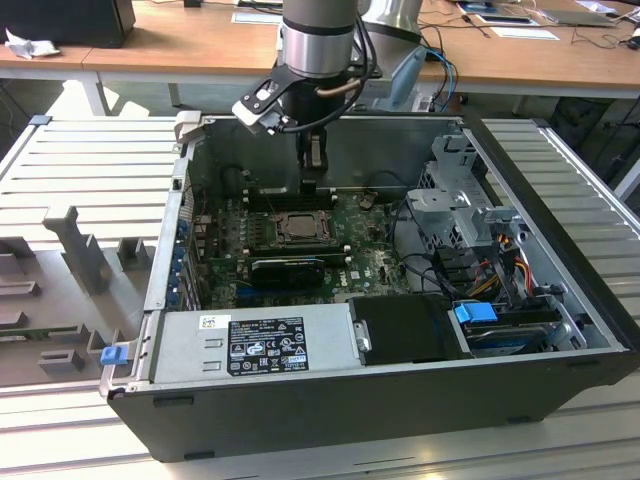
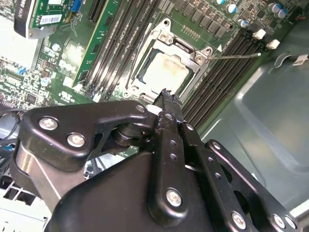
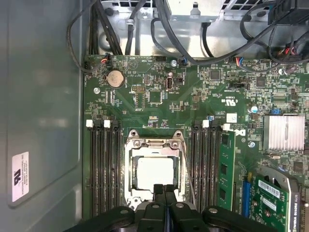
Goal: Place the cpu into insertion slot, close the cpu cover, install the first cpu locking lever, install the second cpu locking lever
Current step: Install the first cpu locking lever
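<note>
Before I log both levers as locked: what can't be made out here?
First wrist view: the claw hides the cpu cover's edge beneath it.
Second wrist view: the claw covers one cover corner; whether the thin locking lever is latched is unclear.
Exterior view: the insertion slot is too small to show cover or lever state.

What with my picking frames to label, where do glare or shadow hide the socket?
First wrist view: the cpu face glares pale, nearly washed out; second wrist view: likewise, with soft sheen on the case wall; exterior view: the insertion slot lies dim, in shade.
</note>
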Robot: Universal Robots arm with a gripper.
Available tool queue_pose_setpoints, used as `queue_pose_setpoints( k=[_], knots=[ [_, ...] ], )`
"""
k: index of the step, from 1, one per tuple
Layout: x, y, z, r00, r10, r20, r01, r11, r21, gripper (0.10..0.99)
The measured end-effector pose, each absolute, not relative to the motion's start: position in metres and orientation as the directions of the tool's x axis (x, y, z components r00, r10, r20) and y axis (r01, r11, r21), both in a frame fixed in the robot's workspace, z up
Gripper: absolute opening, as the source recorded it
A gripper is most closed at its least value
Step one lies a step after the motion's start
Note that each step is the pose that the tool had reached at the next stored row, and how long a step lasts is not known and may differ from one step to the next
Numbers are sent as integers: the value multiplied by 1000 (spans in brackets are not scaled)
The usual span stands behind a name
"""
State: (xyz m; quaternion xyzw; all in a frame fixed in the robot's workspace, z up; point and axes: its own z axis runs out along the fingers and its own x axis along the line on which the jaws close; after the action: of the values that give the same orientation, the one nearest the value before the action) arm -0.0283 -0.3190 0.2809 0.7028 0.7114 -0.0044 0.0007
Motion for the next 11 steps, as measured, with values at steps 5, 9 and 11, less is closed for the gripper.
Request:
queue_pose_setpoints(
  k=[5, 9, 11],
  knots=[
    [-28, -319, 295, -12, 1000, -11, 1000, 12, -5, 106],
    [-28, -319, 295, -69, 998, -11, 998, 69, -5, 106],
    [-28, -319, 295, -116, 993, -11, 993, 116, -5, 106]
  ],
)
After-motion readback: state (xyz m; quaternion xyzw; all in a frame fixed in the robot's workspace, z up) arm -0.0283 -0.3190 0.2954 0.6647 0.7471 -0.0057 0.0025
